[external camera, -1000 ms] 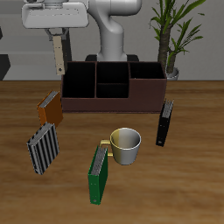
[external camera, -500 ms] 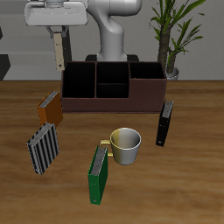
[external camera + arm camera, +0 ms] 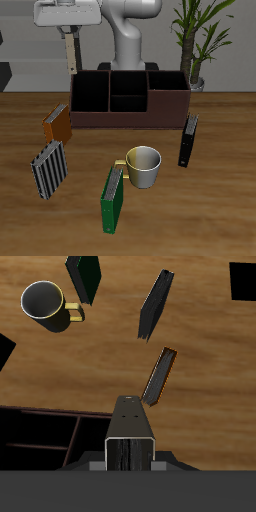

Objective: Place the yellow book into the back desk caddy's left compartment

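My gripper (image 3: 69,40) is shut on the yellow book (image 3: 70,62), which hangs upright below it, high above the table. The book's lower end is just above and behind the outer end of the back desk caddy (image 3: 130,117), over the edge of its large left compartment (image 3: 91,92). In the wrist view the book (image 3: 130,421) shows edge-on between the fingers of the gripper (image 3: 132,456), with the caddy's dark bays (image 3: 40,434) beside and below it.
On the table in front of the caddy lie an orange-brown book (image 3: 56,124), a striped book (image 3: 47,168), a green book (image 3: 113,198), a cream mug (image 3: 144,165) and a black book (image 3: 188,140). A potted plant (image 3: 195,40) stands behind the caddy.
My gripper with the yellow book has shifted sideways and slightly up, toward the space over the caddy's large end bay. Nothing on the table has moved.
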Controlling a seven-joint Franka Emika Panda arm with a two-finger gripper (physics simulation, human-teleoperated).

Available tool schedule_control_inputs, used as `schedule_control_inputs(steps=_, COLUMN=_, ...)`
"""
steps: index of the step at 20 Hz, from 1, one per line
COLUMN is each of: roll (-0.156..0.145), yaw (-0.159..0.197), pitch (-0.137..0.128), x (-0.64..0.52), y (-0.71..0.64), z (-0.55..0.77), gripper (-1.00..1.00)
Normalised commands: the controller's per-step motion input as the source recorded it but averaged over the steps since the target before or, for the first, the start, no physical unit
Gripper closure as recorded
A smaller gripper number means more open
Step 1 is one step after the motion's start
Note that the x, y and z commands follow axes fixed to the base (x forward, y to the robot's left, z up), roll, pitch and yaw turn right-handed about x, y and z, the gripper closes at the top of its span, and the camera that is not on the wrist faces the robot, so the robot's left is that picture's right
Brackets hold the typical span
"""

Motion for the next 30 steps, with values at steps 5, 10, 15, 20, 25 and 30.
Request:
schedule_control_inputs(steps=5, roll=0.035, yaw=-0.004, pitch=0.015, x=-0.17, y=0.1, z=-0.09, gripper=1.0)
schedule_control_inputs(steps=10, roll=0.034, yaw=-0.002, pitch=0.035, x=-0.12, y=0.16, z=-0.14, gripper=1.0)
schedule_control_inputs(steps=15, roll=0.035, yaw=0.002, pitch=0.019, x=-0.14, y=0.13, z=-0.11, gripper=1.0)
schedule_control_inputs(steps=20, roll=0.02, yaw=-0.007, pitch=0.038, x=-0.05, y=0.06, z=-0.21, gripper=1.0)
schedule_control_inputs(steps=25, roll=-0.02, yaw=-0.004, pitch=0.035, x=0.05, y=-0.1, z=-0.21, gripper=1.0)
schedule_control_inputs(steps=30, roll=-0.029, yaw=-0.021, pitch=0.059, x=0.13, y=-0.11, z=-0.3, gripper=1.0)
